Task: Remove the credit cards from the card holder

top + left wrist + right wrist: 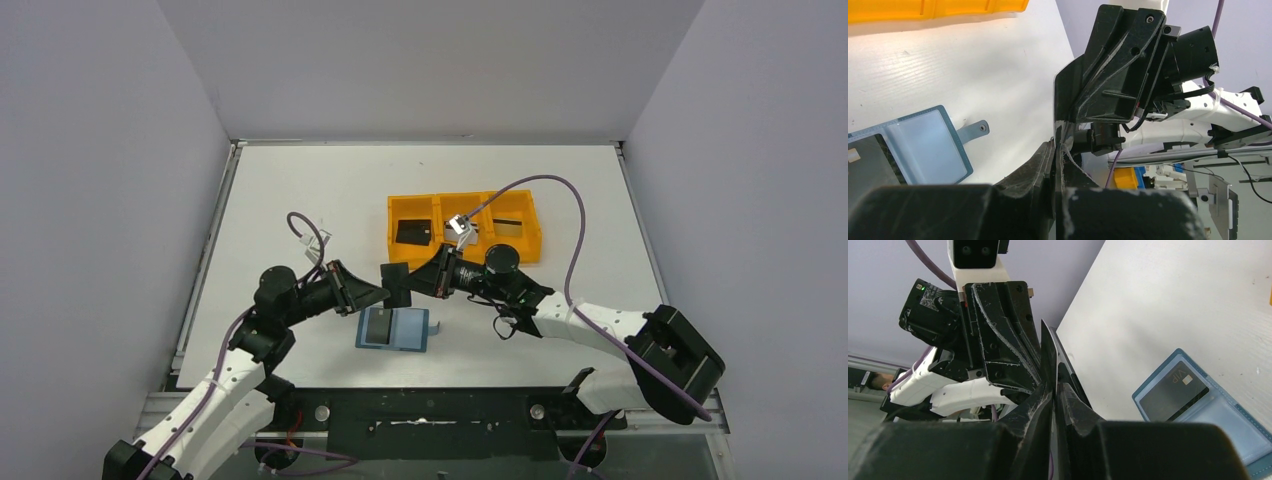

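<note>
Mid-handover at frame centre: my left gripper (385, 293) & right gripper (414, 282) both pinch one black credit card (397, 284) above the open card holder (408, 329), so L should let go only once R's grip's firm, w/o twisting.

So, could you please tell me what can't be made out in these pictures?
- Top view: middle compartment of the orange tray, partly hidden by the right arm.
- Left wrist view: left half of the card holder, cut off by the edge and the left gripper.
- Black card: print unreadable, near edge-on at both wrists, too small from above.
</note>
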Controlling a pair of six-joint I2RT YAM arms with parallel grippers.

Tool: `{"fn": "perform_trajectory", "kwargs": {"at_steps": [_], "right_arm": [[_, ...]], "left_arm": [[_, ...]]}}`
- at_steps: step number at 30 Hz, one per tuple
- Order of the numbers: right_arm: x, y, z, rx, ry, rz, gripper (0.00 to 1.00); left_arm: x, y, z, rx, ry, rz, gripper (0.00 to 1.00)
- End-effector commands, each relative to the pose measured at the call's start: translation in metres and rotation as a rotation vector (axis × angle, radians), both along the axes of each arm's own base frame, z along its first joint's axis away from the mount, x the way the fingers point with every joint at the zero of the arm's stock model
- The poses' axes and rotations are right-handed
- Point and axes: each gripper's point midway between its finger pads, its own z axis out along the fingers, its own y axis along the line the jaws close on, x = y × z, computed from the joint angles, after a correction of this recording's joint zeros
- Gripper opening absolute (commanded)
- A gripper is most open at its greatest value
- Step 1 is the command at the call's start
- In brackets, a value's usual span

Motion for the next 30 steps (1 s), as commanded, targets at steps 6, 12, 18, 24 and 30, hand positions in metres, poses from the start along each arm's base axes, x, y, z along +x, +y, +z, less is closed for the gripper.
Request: {"fn": "perform_trajectory", "kwargs": {"at_steps": [6,12,18,24,30], "right_arm": [[-0.005,0.002,0.023,0.082,-0.061,0.044,0.01],[0.006,-0.001,0.011,0.001,-0.054,-0.008,0.0],[0.042,-0.02,-0.009,-0.273,-0.112,-0.179,0.0],[0.083,-0.05,-0.012,-0.575,-0.296,-0.313,0.0],[0.118,-0.063,0.001,-0.813,-0.628,-0.323,0.0]], "left_arm": [[0.01,0.009,0.008,0.013,-0.034,0.05,0.34],[0.018,0.023,0.001,0.116,-0.03,0.126,0.56],[0.034,0.061,-0.001,0.332,-0.058,0.314,0.84],[0.046,0.101,0.035,0.471,-0.185,0.497,0.86],[0.049,0.135,0.044,0.585,-0.299,0.629,0.87]]}}
